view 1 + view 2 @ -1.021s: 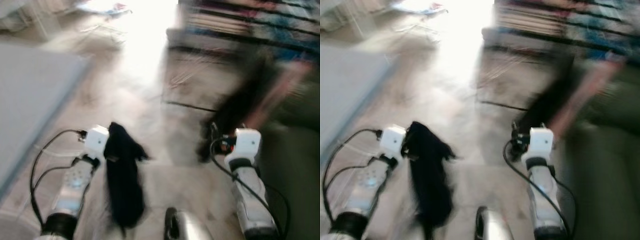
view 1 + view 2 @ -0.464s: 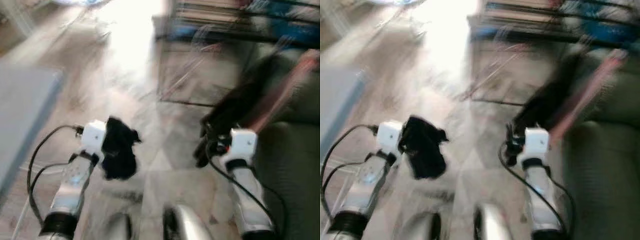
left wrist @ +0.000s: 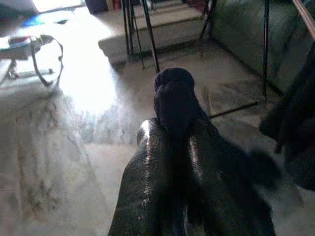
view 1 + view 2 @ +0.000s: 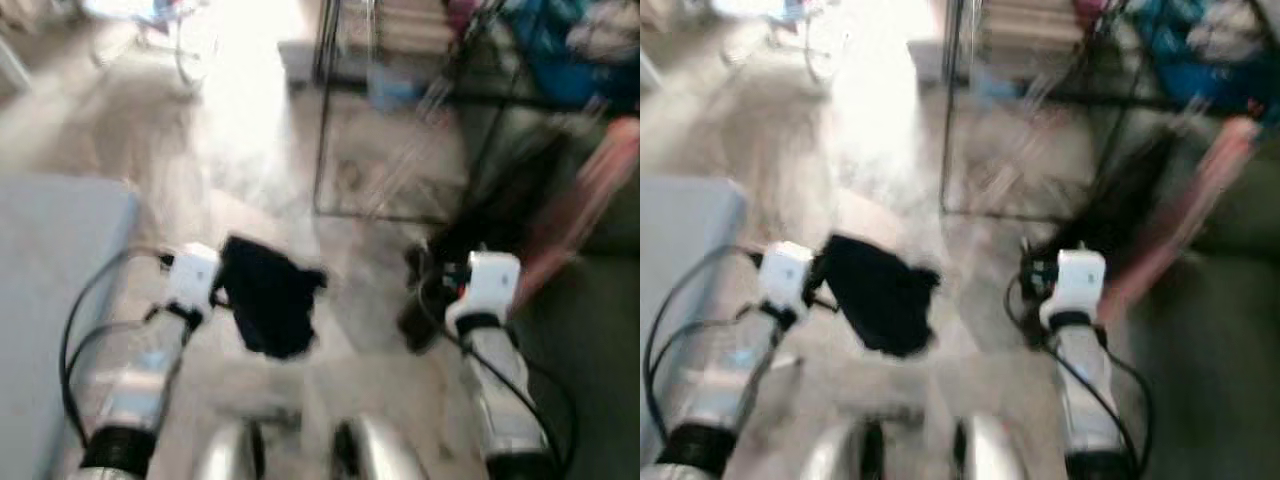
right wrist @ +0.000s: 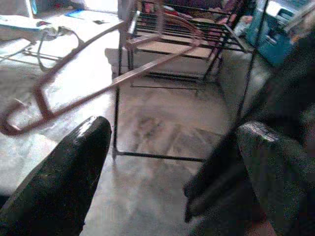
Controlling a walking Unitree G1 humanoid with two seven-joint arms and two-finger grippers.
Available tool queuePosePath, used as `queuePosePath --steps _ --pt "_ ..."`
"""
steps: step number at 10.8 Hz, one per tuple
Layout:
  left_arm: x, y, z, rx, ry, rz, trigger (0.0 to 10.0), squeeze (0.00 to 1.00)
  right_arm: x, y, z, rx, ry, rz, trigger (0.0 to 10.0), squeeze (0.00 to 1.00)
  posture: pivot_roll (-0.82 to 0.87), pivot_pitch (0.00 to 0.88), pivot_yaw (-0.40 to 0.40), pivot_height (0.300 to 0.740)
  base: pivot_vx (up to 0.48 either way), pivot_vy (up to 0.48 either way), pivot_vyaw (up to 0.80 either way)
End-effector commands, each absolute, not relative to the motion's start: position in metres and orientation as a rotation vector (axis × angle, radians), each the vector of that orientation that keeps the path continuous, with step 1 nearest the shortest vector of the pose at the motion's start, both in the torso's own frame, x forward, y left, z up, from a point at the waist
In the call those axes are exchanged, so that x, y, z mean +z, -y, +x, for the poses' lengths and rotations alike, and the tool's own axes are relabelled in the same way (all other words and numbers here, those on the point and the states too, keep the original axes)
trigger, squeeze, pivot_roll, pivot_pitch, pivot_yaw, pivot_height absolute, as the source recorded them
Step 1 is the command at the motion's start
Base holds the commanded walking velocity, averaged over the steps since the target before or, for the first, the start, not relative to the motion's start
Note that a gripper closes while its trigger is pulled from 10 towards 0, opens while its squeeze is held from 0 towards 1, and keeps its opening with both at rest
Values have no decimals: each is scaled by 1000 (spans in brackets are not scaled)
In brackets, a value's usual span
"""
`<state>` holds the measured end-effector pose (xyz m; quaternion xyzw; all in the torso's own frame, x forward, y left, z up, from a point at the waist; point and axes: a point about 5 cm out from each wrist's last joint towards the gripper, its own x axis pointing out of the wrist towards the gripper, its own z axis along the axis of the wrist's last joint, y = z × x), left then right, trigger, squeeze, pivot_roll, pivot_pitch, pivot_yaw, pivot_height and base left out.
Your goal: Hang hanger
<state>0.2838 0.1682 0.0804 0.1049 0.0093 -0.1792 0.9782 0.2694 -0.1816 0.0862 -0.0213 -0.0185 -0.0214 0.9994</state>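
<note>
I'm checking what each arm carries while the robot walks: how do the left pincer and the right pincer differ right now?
The left pincer has its fingers shut on a small dark cloth that hangs in a bunch; the right pincer has its fingers spread wide. By the right pincer are a long pinkish hanger and a larger dark garment; its exact grip is unclear. Both reach forward over the pale floor.
</note>
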Motion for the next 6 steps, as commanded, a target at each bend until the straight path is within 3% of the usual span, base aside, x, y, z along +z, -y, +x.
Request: queuePosePath --steps 1,4,6 --pt "83 -159 282 -402 4 205 10000 0 83 190 265 -67 16 -54 10000 0 -40 208 -67 740 480 0 0" --pt "82 -152 279 -425 7 198 10000 0 82 190 263 -75 15 -56 10000 0 -40 218 -67 740 480 0 0" --pt "82 -150 278 -421 11 188 10000 0 88 191 266 -92 52 -106 10000 0 -37 219 -69 740 150 0 0"
